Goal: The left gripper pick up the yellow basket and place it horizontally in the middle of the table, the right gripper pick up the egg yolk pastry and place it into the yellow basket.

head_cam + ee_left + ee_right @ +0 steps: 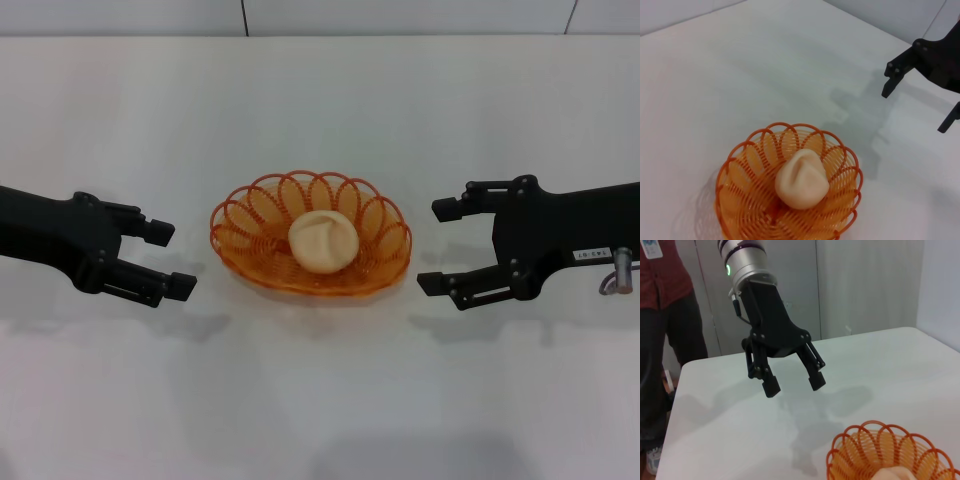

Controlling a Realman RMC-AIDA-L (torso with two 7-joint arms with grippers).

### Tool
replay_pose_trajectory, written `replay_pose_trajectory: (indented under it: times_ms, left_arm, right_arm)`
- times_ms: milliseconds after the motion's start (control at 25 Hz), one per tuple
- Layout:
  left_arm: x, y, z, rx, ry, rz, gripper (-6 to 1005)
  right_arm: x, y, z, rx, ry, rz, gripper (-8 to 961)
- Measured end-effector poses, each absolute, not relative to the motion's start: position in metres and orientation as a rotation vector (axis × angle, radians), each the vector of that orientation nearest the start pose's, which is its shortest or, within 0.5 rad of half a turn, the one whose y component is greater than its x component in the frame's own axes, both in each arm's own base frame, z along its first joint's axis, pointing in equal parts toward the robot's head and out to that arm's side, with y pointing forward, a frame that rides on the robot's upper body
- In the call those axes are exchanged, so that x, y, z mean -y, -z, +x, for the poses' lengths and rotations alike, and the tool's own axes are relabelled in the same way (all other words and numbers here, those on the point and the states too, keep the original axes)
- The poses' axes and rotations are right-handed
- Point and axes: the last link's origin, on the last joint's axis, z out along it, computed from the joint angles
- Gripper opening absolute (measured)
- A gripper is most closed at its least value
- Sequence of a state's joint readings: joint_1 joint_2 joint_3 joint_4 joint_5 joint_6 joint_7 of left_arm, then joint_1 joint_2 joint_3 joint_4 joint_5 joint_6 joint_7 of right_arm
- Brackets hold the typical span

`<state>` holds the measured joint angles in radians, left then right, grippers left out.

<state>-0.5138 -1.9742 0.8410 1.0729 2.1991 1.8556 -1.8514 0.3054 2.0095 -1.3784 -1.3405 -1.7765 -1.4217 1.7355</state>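
The table (320, 400) is presenting a plain white, flat surface that is filling nearly the whole head view, with its far edge running along the top of the frame. The yellow basket (232, 240) is resting directly on the table at the centre of the frame, upright, with its long axis running left to right. Soft shadows are lying on the tabletop to the left and right of the basket.

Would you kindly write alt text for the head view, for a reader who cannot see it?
An egg yolk pastry sits inside a yellow basket in the middle of a white table. The left gripper and the right gripper, both open and empty, flank the basket, each clear of it.
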Motion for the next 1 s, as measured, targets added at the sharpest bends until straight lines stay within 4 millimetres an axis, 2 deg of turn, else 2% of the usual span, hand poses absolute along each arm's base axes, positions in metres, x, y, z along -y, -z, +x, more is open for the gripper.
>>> replay_pose_trajectory:
  times_ms: [1000]
  left_arm:
    - [-0.3222,-0.0681,-0.2425,0.746,0.183,-2.966,879]
  right_arm:
    - [-0.3150,-0.0129,0.1853,-0.229,-0.371,-2.881,842]
